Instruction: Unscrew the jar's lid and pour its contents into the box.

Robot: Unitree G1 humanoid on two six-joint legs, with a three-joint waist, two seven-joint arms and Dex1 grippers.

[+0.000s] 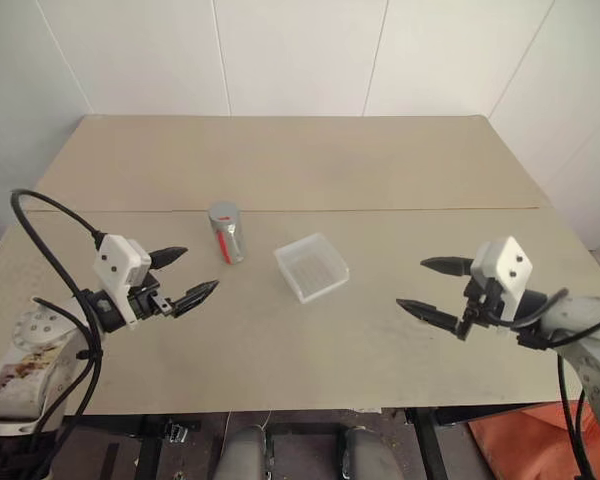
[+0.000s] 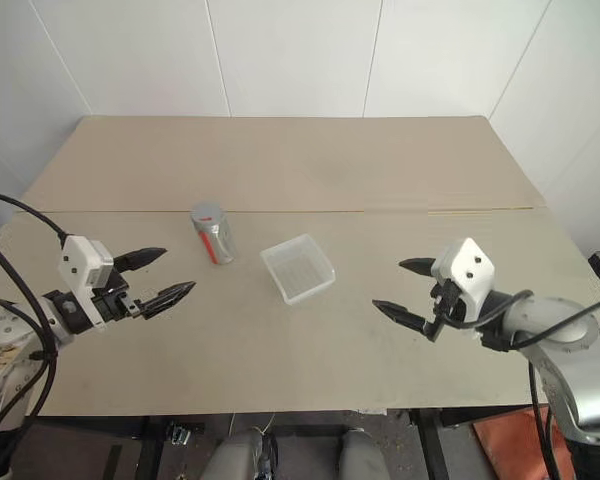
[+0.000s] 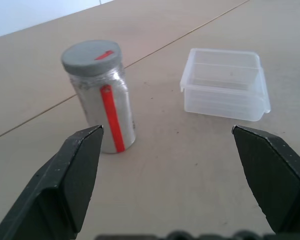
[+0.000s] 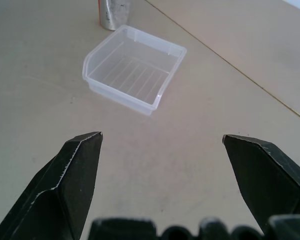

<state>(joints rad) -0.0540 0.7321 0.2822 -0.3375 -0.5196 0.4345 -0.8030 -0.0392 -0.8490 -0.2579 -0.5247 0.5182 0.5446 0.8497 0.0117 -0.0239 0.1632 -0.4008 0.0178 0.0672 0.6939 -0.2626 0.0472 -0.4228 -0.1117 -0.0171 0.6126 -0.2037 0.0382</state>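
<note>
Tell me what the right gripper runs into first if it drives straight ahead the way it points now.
Probably the box. The right gripper, jaws open, points across the bare table toward it, and the right wrist view shows the box ahead with the jar behind it. Angled slightly down, it might touch the tabletop first.

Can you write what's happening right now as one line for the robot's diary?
stage: before grasp | small silver jar with red stripe: upright, grey lid on | clear plastic square box: empty | left end effector: open | right end effector: open
</note>
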